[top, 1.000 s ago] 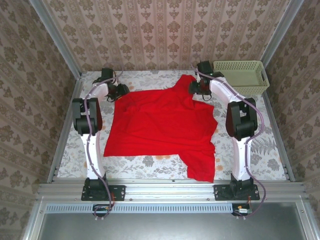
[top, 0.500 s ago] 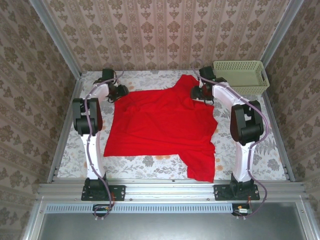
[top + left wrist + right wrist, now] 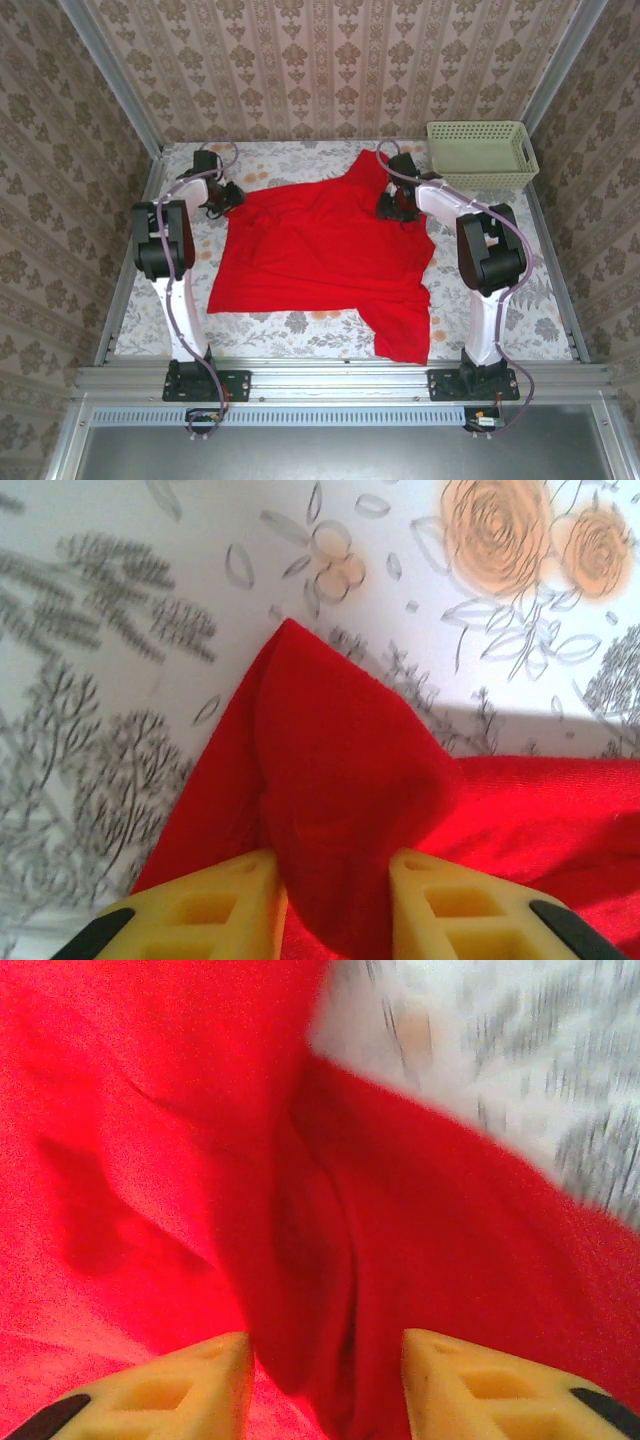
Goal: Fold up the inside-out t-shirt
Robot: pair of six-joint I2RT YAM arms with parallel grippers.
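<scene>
Floral tabletop (image 3: 290,322) holds inside-out t-shirt (image 3: 320,250) spread left of basket (image 3: 478,127); left tool (image 3: 332,860) open over far corner, right tool (image 3: 325,1336) open over basket-side edge, cloth spans between

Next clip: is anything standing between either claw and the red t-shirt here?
Nothing visible does. The left claw and the right claw each have a fold of the inside-out t-shirt between their open yellow fingers, at its far corners. The pale green basket sits apart, at the table's far right.
</scene>
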